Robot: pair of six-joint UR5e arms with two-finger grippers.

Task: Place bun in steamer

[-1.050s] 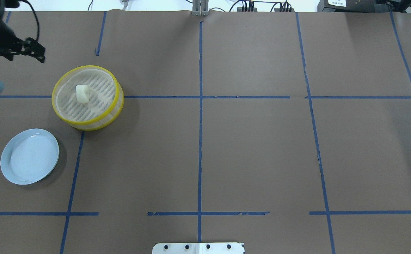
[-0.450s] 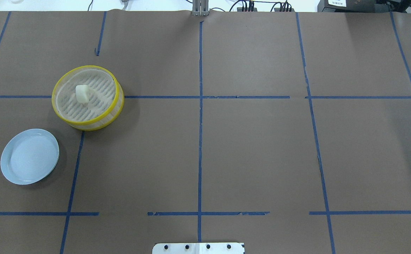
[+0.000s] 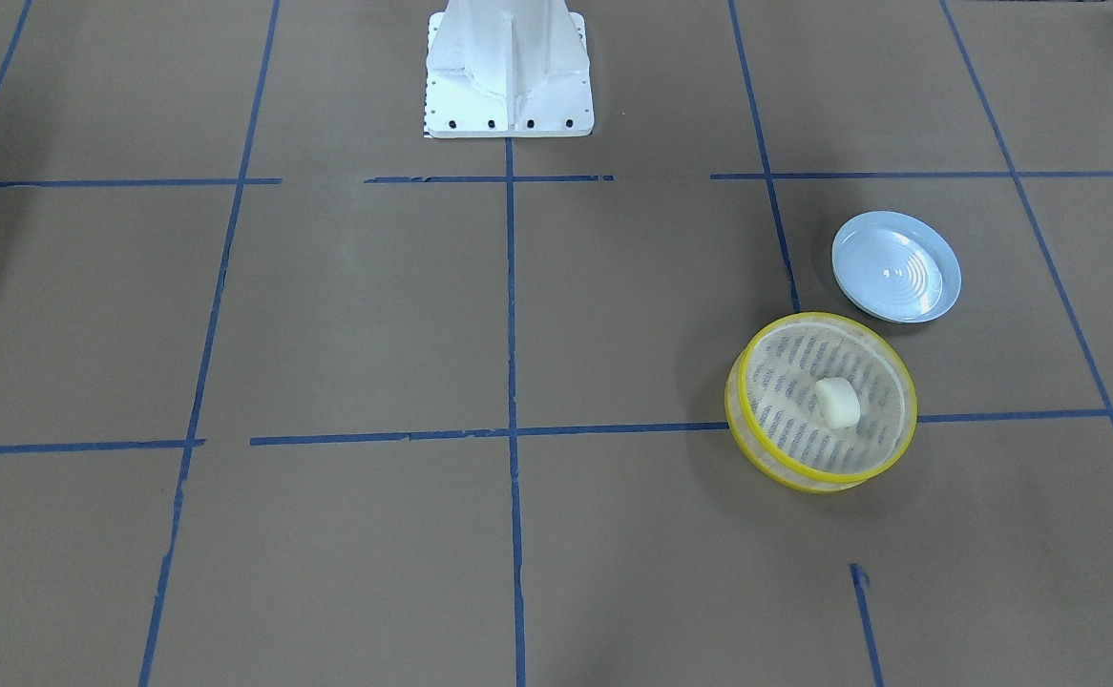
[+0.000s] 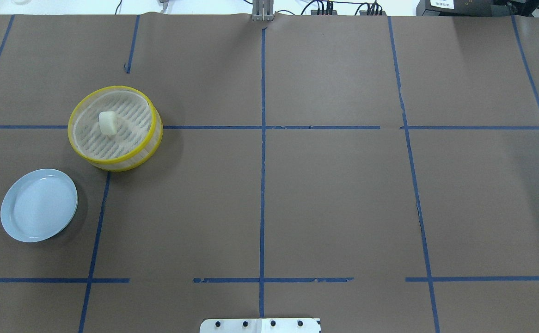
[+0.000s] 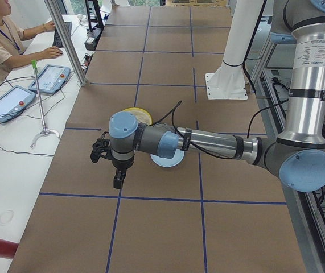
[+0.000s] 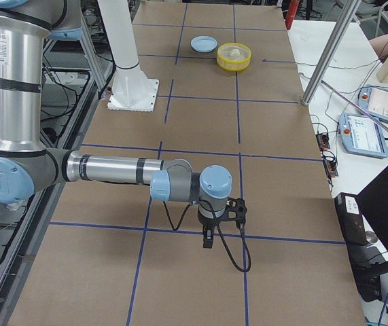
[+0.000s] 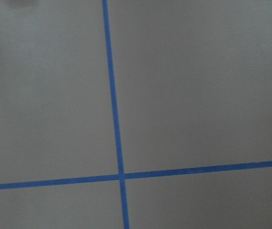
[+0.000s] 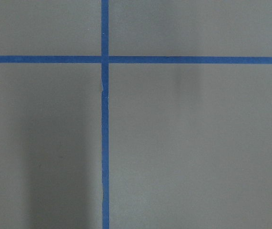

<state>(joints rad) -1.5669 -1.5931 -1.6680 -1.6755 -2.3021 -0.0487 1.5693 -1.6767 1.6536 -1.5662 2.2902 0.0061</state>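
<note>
Front view: bun sits inside steamer, near the middle of the slotted floor, on the robot's left half of the bench. Plate is near the steamer on the robot's side, not touching it, nothing on it. White mount at top centre, no arm in frame. Overhead: bun lies in the steamer, slightly toward the far-left of its floor. The steamer straddles a blue tape line. Plate is nearer the robot and further left, with a clear gap to the steamer. No gripper in this frame. Left side view: left arm reaches out high over the bench, left gripper pointing down above bare paper, holding nothing that I can see; can't tell whether its fingers are apart or together. Steamer and plate are partly hidden behind that arm, bun not visible. Operator at a desk beside the bench. Right side view: right gripper points down near a tape line, well apart from steamer at the far end; can't tell its finger state either. Bun shows as a pale spot inside, plate just beside. Left wrist: only bench paper and a tape crossing. Right wrist: same, a tape crossing.
</note>
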